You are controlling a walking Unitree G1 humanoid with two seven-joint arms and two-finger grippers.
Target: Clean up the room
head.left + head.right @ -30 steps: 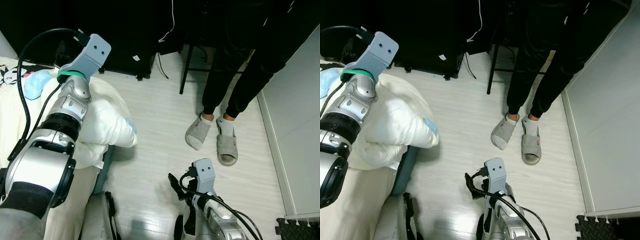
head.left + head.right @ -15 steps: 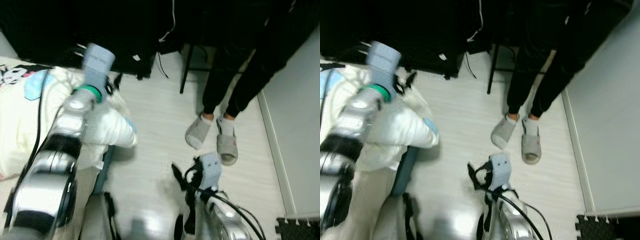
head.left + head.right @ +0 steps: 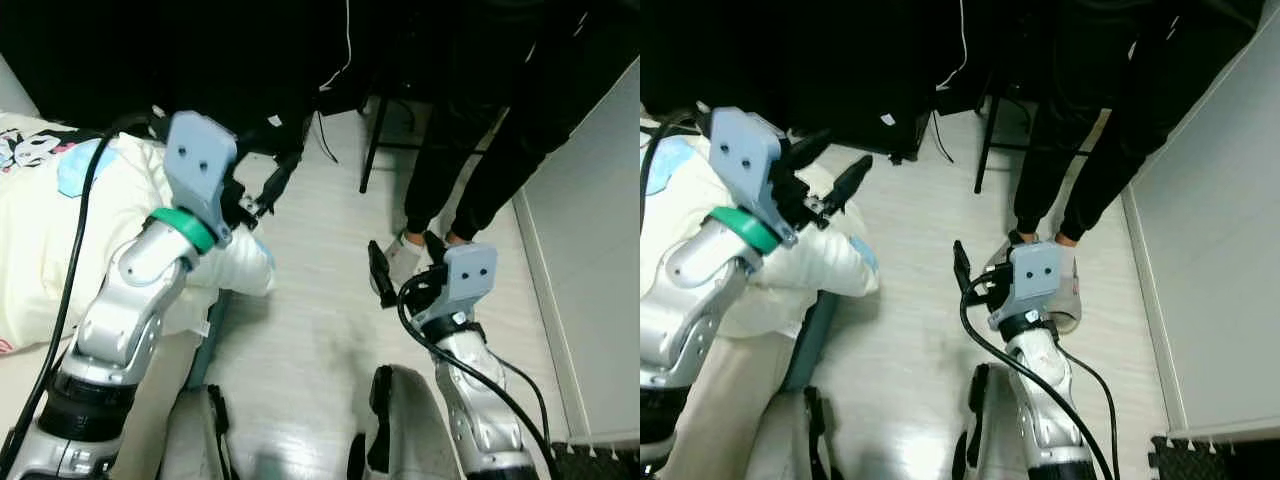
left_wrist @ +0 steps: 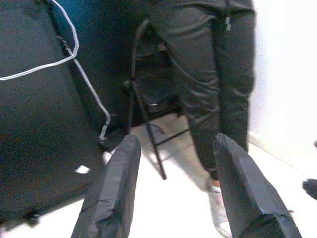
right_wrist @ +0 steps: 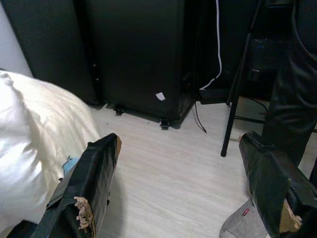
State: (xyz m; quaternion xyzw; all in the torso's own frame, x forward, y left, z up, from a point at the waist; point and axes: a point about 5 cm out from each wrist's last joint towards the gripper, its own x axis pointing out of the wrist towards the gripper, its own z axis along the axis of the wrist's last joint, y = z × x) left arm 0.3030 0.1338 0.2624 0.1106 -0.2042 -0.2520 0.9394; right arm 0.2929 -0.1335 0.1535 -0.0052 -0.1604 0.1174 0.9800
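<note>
A puffy white pillow [image 3: 810,262] lies at the edge of the cream bed [image 3: 40,260] on my left, overhanging the floor. A small blue tag [image 3: 862,250] sticks out at its corner. My left gripper [image 3: 830,165] is raised just above and past the pillow, open, with nothing between its fingers [image 4: 111,193]. My right gripper [image 3: 405,258] is lifted over the pale wood floor in front of a person's feet, open and empty too. Its wrist view looks at the pillow [image 5: 34,139] and the floor.
A person in black trousers [image 3: 500,150] and grey slippers [image 5: 242,223] stands close at the right front. A black folding chair [image 3: 372,130], a black cabinet [image 5: 138,54] with a white cable, and a white wall [image 3: 590,250] on the right bound the floor.
Both arms have moved. The left gripper swung to the right off the pillow and now points into the room. The right gripper came up from low near the floor to in front of the slippers.
</note>
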